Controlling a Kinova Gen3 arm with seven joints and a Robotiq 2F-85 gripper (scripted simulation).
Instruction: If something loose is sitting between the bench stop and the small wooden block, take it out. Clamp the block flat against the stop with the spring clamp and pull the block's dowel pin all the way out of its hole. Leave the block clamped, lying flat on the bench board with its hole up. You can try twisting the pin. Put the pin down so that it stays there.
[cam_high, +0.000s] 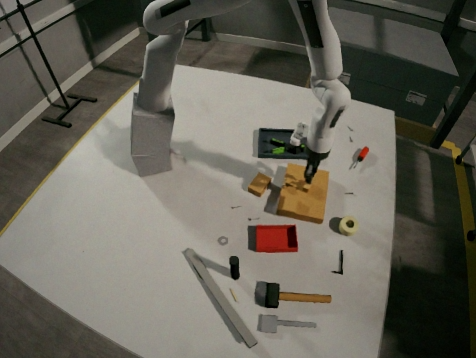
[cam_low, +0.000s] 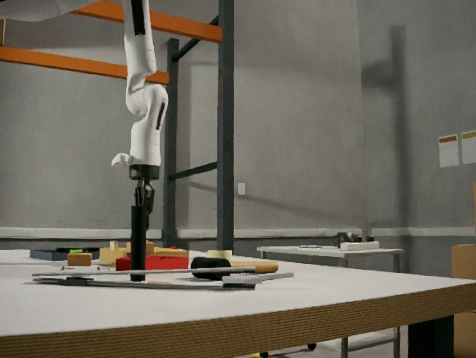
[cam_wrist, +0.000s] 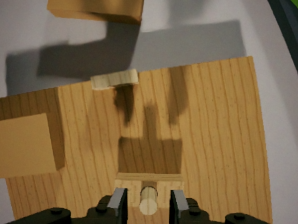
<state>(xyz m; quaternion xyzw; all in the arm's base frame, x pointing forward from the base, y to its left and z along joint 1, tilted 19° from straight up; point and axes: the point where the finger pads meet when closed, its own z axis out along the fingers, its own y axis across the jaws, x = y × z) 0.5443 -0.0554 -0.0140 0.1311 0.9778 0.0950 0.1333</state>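
The wooden bench board (cam_high: 304, 194) lies right of the table's middle. In the wrist view the small wooden block (cam_wrist: 148, 174) sits on the board (cam_wrist: 210, 130) with its pale dowel pin (cam_wrist: 148, 199) standing up from it. My gripper (cam_wrist: 148, 205) is right above the block, with a finger on each side of the pin and a gap to both, so it is open around the pin. A raised wooden piece (cam_wrist: 25, 145), which looks like the stop, sits on the board to the left, apart from the block. A small pale loose piece lies at the board's edge. The green and black clamp (cam_high: 278, 145) lies in a dark tray.
A loose wooden block (cam_high: 259, 184) lies just off the board. Nearby are a red tray (cam_high: 274, 238), a tape roll (cam_high: 348, 225), a red screwdriver (cam_high: 360, 155), a black cylinder (cam_high: 234, 267), a mallet (cam_high: 290, 296), a hammer (cam_high: 285, 323) and a long metal bar (cam_high: 220, 298).
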